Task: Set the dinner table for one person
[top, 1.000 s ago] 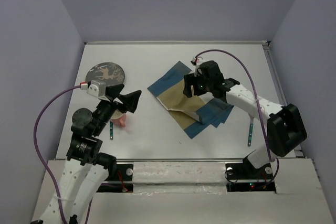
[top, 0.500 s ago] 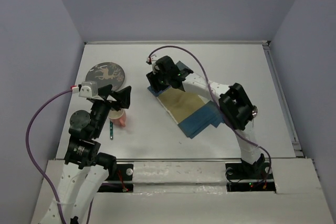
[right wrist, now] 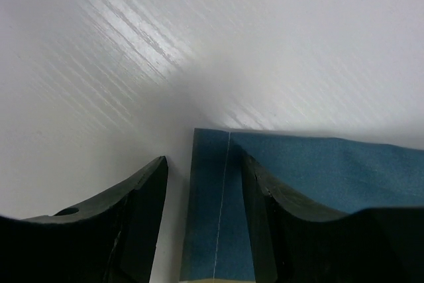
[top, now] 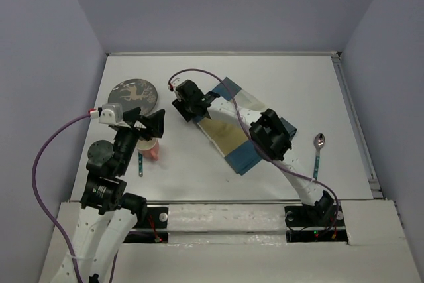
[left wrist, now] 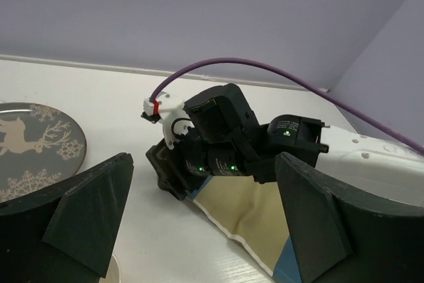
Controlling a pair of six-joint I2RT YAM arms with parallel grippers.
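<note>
Dinner table: right pincer apparently straddles mat.

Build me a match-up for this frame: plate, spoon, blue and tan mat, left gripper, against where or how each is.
Things:
1 plate
2 spoon
3 blue and tan mat
4 left gripper

Place or state:
A jaws wide open
B right side of the table
C far left
D middle

Pairs: 1-C, 2-B, 3-D, 4-A

Robot lab; bare lilac walls
</note>
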